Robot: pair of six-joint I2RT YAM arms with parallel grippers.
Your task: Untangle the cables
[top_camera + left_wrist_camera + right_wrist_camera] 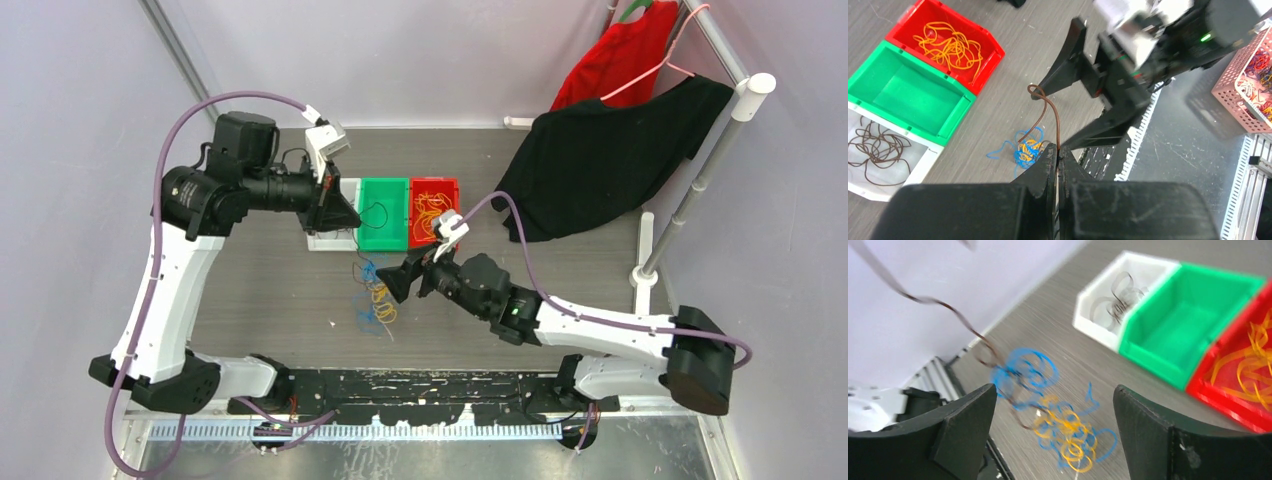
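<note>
Leftmost, the left gripper (1058,156) is pinched fully closed on a brown cable (1047,111); it hangs in front of the white bin (322,240), which holds more brown strands. The strand curls from the fingertips down toward the tangle of blue and orange cables (375,298) lying on the table (270,290); behind it, beside the white bin, sit the green bin (395,232) and then the red bin (434,181) with orange strands. Furthest right, the right gripper (1055,430) stands spread wide high over the tangle, holding nothing.
</note>
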